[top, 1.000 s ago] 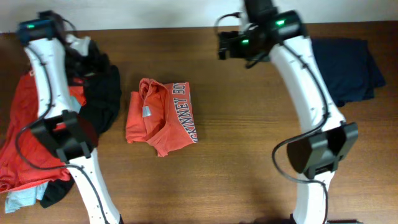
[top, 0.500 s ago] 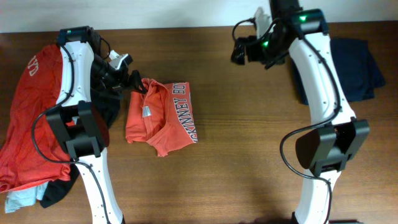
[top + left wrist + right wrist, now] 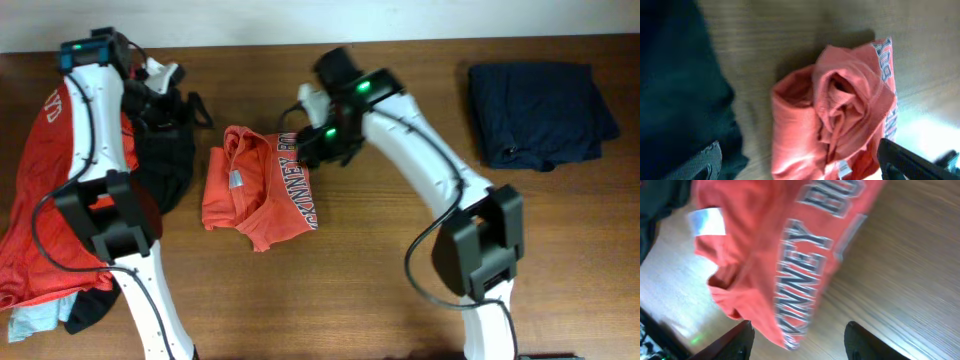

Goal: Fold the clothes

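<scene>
The right fingers were apart and were not pinching anything. The edge of the folded orange-red shirt with the white letters lay between them. I could not tell if they touched the cloth. From above, these fingers hung over the far right corner of that shirt. The right arm reached in from the near right side.

The left fingers were wide apart too, and they held nothing. They hung over the far right edge of the black cloth, just left of the folded shirt. The left arm went up over the pile on the left.

The folded shirt sat on the brown worktop, a bit left of the middle. It was a small, lumpy bundle. Its neck part was bunched up, and a little white tag showed on top.

The black cloth lay just beside it on the left, with a thin strip of wood between them. A big orange-red shirt was spread out at the left side, partly over the black cloth. A pale blue piece peeked out at the near left corner.

A dark navy piece lay folded flat at the far right, well apart from the rest.
</scene>
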